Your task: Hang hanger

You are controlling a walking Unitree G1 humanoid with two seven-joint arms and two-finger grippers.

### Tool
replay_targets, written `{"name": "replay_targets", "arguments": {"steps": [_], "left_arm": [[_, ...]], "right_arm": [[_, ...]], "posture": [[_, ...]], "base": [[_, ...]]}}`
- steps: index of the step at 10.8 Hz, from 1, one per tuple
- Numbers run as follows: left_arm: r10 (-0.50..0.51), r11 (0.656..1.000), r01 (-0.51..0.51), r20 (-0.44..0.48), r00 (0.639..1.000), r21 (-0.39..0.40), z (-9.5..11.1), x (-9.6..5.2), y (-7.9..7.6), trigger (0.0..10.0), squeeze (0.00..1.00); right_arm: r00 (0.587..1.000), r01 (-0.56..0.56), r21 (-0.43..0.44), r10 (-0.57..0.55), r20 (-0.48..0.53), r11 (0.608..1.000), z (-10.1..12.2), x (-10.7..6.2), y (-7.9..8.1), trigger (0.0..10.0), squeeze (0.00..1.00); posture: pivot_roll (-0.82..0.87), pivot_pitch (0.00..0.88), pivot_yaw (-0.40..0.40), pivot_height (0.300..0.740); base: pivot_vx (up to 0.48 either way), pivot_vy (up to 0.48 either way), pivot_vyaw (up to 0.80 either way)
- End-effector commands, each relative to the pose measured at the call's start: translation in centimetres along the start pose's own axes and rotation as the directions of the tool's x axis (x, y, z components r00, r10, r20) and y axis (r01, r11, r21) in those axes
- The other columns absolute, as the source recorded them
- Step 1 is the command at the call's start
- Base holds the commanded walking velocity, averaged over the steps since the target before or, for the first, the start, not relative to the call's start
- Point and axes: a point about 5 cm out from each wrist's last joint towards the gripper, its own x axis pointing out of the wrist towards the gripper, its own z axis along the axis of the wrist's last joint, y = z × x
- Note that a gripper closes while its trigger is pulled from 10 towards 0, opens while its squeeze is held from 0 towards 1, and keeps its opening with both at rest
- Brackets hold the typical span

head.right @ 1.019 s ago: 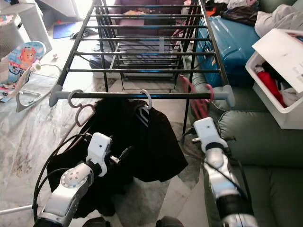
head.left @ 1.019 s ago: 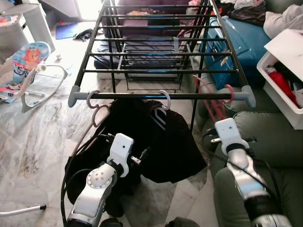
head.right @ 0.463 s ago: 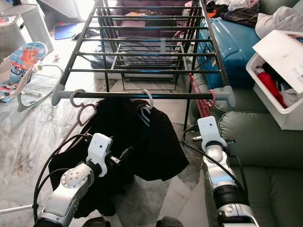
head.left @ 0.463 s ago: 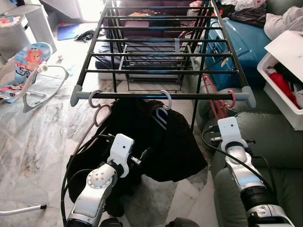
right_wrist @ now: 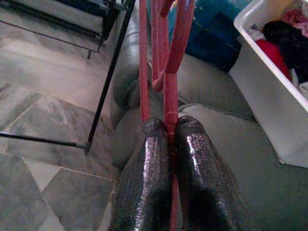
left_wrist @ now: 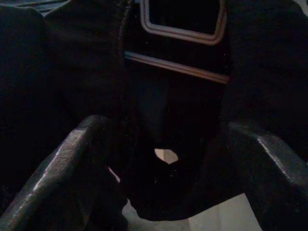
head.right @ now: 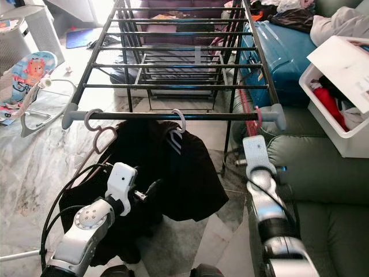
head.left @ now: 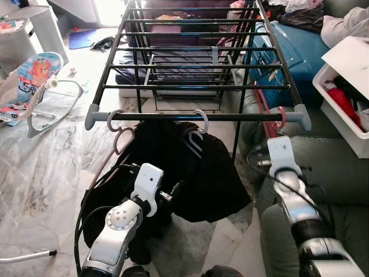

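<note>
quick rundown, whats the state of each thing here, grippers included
red hanger: hook over the front bar of the rack, held lower down by the right gripper
right gripper: shut on the red hanger
left gripper: open, low among the black clothes
black clothes: hanging from a grey hanger on the front bar
other grey hanger: hooked near the bar's left end
drying rack: unfolded, upper bars bare
white bin: open, clothes inside

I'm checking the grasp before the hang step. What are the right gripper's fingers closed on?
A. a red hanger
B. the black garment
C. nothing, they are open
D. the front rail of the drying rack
A: in the right wrist view the right gripper has its two black fingers pressed together on the thin bar of the red hanger, whose hook sits at the front rail of the drying rack.
</note>
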Motion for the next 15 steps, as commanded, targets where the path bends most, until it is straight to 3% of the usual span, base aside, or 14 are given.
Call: {"name": "replay_targets", "arguments": {"steps": [1,2,5,8,13,14,15], "left_arm": [[-0.005,1.0,0.005,0.0,1.0,0.022,0.4,0.1,0.1,10.0,0.0],[-0.002,1.0,0.002,-0.002,1.0,0.021,0.4,-0.1,0.1,10.0,0.0],[-0.007,1.0,0.007,-0.007,1.0,0.027,0.3,-0.1,0.2,10.0,0.0],[-0.02,0.999,0.02,-0.012,1.0,0.032,0.3,0.0,0.1,10.0,0.0],[-0.026,0.999,0.027,-0.016,1.0,0.036,0.3,0.1,0.0,10.0,0.0],[-0.028,0.999,0.028,-0.017,0.999,0.037,0.3,0.1,0.0,10.0,0.0],[-0.028,0.999,0.029,-0.018,0.999,0.038,0.3,0.1,0.0,10.0,0.0]], "right_arm": [[1.0,-0.009,0.016,0.009,-0.007,1.0,0.6,0.3,0.3,10.0,0.0],[0.998,-0.069,0.008,0.069,-0.006,0.998,0.9,0.0,2.1,10.0,0.0],[0.993,-0.095,0.038,0.098,-0.066,0.995,-0.3,-0.4,3.0,10.0,0.0],[0.988,-0.045,0.064,0.053,-0.144,0.997,-2.1,-0.5,2.2,10.0,0.0],[0.987,-0.032,0.077,0.044,-0.152,0.997,-2.4,-0.6,2.0,10.0,0.0],[0.986,-0.036,0.091,0.05,-0.158,0.995,-2.6,-0.6,2.1,10.0,1.0],[0.986,-0.038,0.098,0.054,-0.157,0.994,-2.6,-0.7,2.2,10.0,1.0]], "posture": [[-0.05,0.0,0.007,0.74],[-0.05,0.0,0.008,0.74],[-0.05,0.0,0.014,0.74],[-0.05,0.0,0.017,0.74],[-0.05,0.0,0.017,0.74],[-0.05,0.0,0.018,0.74],[-0.05,0.0,0.018,0.74]], "base": [[0.0,0.0,0.0],[0.0,0.0,0.0],[0.0,0.0,0.0],[0.0,0.0,0.0],[0.0,0.0,0.0],[0.0,0.0,0.0],[0.0,0.0,0.0]]}}
